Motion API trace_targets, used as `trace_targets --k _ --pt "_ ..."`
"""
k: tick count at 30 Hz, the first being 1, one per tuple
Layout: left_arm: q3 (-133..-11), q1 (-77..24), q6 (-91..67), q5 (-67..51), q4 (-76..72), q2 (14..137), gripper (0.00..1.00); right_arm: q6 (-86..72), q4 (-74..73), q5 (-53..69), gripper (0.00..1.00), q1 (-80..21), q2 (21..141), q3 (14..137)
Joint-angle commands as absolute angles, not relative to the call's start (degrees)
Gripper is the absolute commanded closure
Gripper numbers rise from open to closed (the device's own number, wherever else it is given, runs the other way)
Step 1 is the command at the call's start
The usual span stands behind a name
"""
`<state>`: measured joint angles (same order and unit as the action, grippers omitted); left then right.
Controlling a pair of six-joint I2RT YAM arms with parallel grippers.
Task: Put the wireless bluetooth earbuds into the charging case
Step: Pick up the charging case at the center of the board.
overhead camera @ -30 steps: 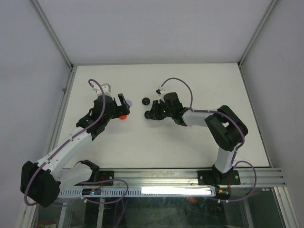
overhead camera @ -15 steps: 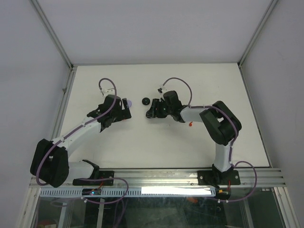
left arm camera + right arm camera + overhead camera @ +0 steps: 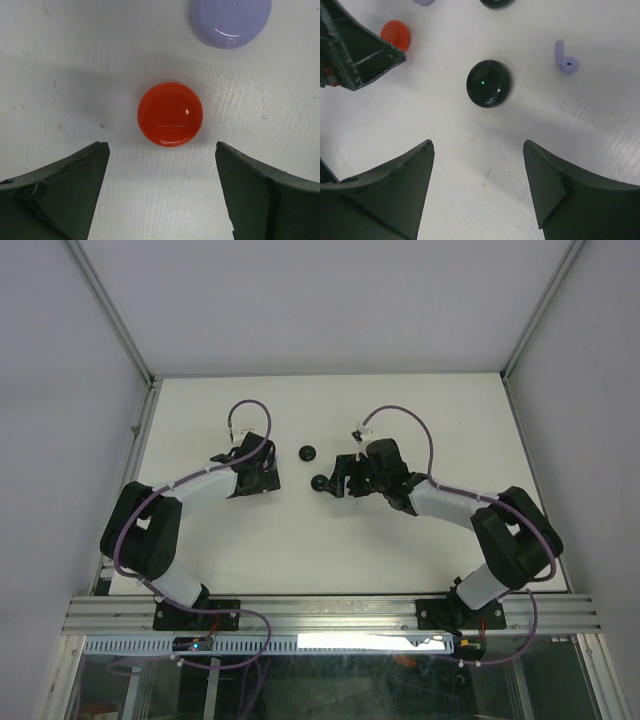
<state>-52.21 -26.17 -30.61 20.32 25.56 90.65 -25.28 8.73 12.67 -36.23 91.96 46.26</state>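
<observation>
A lilac earbud (image 3: 566,62) with a short stem lies on the white table, to the right of a round black case (image 3: 488,83). That black case (image 3: 320,483) sits just ahead of my right gripper (image 3: 478,145), which is open and holds nothing. A round red case (image 3: 170,114) lies closed just beyond my left gripper (image 3: 161,147), also open and empty. A lilac case (image 3: 232,20) rests farther out to the right. In the top view my left gripper (image 3: 265,480) covers the red case, and my right gripper (image 3: 338,478) faces it across a small gap.
A second round black case (image 3: 308,452) lies between the two grippers, a little farther out. One finger of the left gripper (image 3: 355,55) shows at the left of the right wrist view, near the red case (image 3: 395,35). The white table (image 3: 400,410) is walled on three sides.
My right gripper has opened, left the black case on the table and drawn back to the right. The left arm moved its elbow inward while its gripper settled over the red case.
</observation>
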Motion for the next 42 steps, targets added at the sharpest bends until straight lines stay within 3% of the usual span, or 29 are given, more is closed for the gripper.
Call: trace_targets --k 1,5,11,23,34,42 --pt "-56.6 -26.0 -30.4 23.8 25.4 93.4 0.12 -20.1 9.1 7.8 0.25 -36.0 84.6 44.4" --pt "-58.5 -26.0 -30.1 24.3 25.4 95.9 0.2 -19.0 8.0 6.9 0.25 -36.0 82.3 43.7" --pt "-60.4 -25.9 -29.3 24.4 25.4 98.9 0.23 -18.3 7.8 6.9 0.25 -36.0 80.7 43.1" --pt "-58.4 -27.7 -23.8 18.4 25.3 95.1 0.55 -15.4 4.4 7.7 0.26 -36.0 76.3 44.5" --pt "-59.3 -36.2 -5.5 14.9 25.5 79.4 0.59 -10.7 -6.7 10.6 0.25 -35.9 68.4 50.2" --pt "-58.1 -38.8 13.7 5.3 23.5 70.2 0.64 -8.0 -8.6 14.5 0.2 -35.9 61.0 52.8"
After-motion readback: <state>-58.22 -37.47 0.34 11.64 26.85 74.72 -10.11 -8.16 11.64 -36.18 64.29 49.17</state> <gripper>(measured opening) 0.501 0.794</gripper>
